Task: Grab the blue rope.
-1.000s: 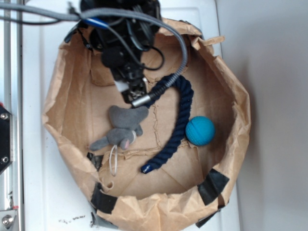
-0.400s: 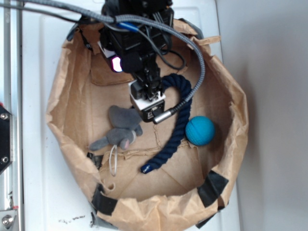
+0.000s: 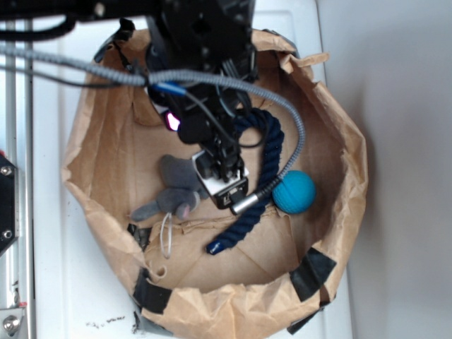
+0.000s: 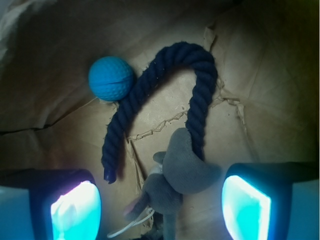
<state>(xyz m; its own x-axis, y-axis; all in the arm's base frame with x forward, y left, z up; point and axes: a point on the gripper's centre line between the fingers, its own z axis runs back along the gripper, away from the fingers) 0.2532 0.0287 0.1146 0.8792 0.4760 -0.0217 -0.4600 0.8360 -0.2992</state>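
The gripper [image 4: 160, 200] hangs open, holding nothing. The blue rope [image 4: 150, 95] lies ungrabbed mid-frame; descent and closing remain.

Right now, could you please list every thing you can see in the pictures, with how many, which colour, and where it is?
thick dark navy twisted rope: one, navy with a bright blue cap on one end, bent like a hook on the bag floor; in the wrist view its long side lies against the ball.
round teal-blue ball: one, teal, right of the rope.
grey plush mouse: one, grey, white string loop, left of the rope; one rope end sits under it in the wrist view.
brown paper bag: one, tan, black tape on its rim, holds all three toys.
white surface: under the bag.
gripper: one, black, jaws open, above the mouse and the rope.
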